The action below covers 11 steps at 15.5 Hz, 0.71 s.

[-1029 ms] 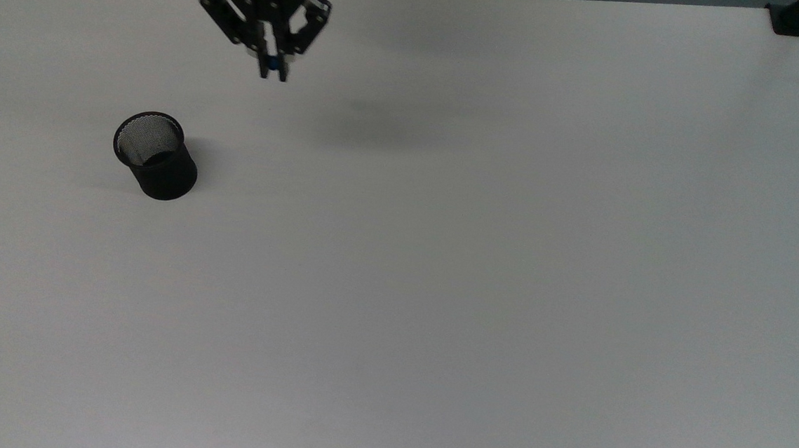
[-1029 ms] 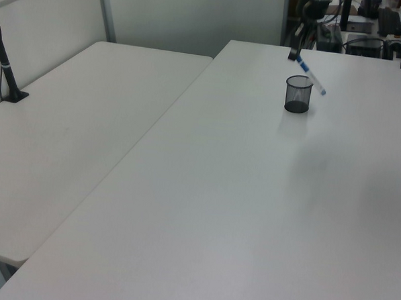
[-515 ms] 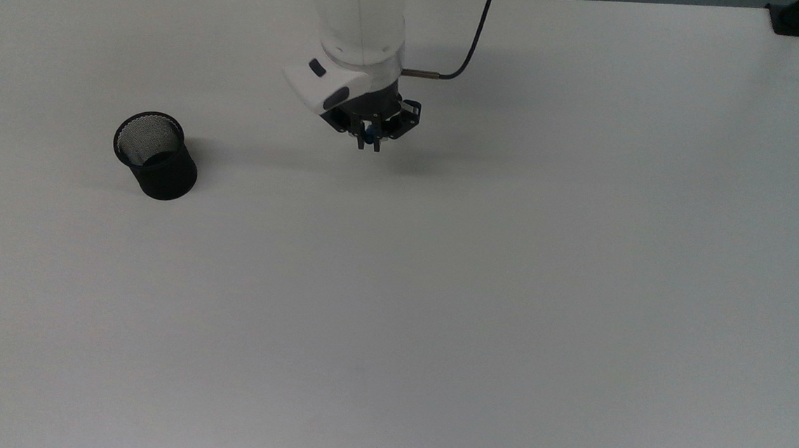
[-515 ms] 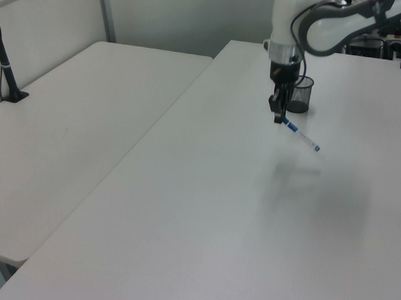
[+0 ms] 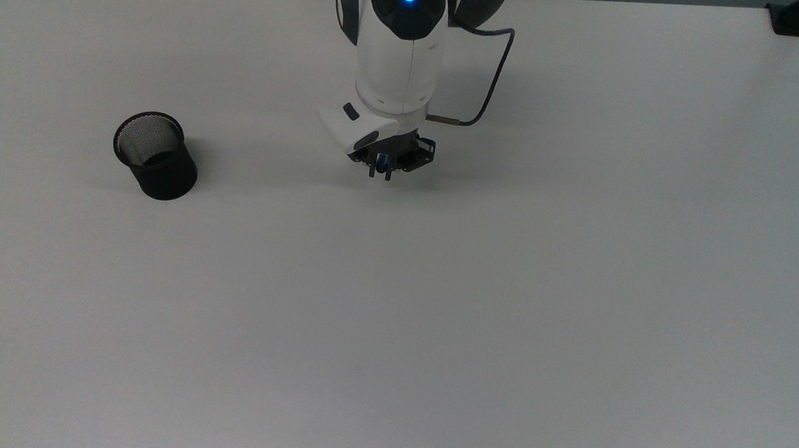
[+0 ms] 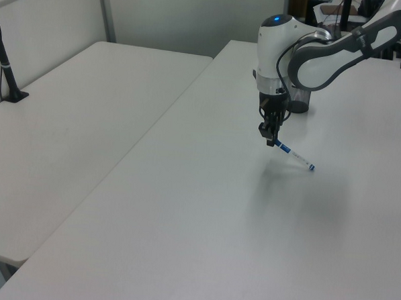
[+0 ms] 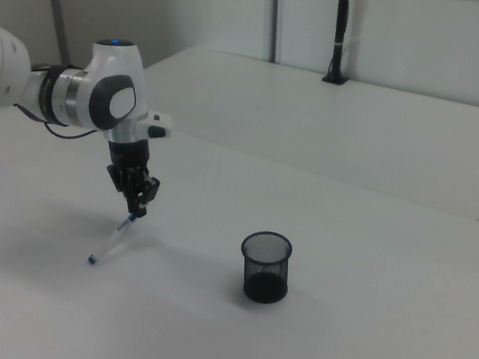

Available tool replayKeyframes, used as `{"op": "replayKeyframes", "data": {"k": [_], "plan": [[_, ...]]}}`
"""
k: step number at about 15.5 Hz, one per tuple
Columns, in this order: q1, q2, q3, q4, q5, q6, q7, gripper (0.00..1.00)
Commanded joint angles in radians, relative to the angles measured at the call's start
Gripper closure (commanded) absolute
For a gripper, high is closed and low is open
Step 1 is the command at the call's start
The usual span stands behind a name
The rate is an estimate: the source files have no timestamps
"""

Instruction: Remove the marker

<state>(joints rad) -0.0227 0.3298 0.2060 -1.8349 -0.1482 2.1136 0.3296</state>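
counter (image 5: 507, 295): smooth, matt white top, looks like laminate; soft shadows and no sharp reflections.
mesh cup (image 5: 157, 156): black wire mesh, looks like metal; see-through wall with a fine grain, and a solid darker band at the base.
marker (image 6: 294, 155): smooth white barrel with blue parts, looks like plastic, with a slight sheen.
arm shell (image 5: 398, 55): glossy white moulded plastic, with dark grey smooth sections at the joints in the left view.
gripper (image 5: 381, 171): matt black, hard-looking parts.
cable (image 5: 490, 83): dark, smooth sheath, looks like rubber or plastic, with a metallic plug end.
second table (image 7: 366, 127): the same matt white surface.
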Motion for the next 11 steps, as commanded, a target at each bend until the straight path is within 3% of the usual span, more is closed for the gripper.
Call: {"op": "replayKeyframes", "data": {"k": [1,4,8,11], "plan": [[0.006,-0.002,-0.004,0.006,-0.017,0.014,0.035,0.33],[0.003,-0.006,-0.004,0.009,-0.017,0.012,0.058,0.00],[-0.003,-0.063,-0.004,0.017,-0.011,-0.001,0.058,0.00],[-0.025,-0.156,-0.004,0.046,-0.002,-0.137,0.062,0.00]]}}
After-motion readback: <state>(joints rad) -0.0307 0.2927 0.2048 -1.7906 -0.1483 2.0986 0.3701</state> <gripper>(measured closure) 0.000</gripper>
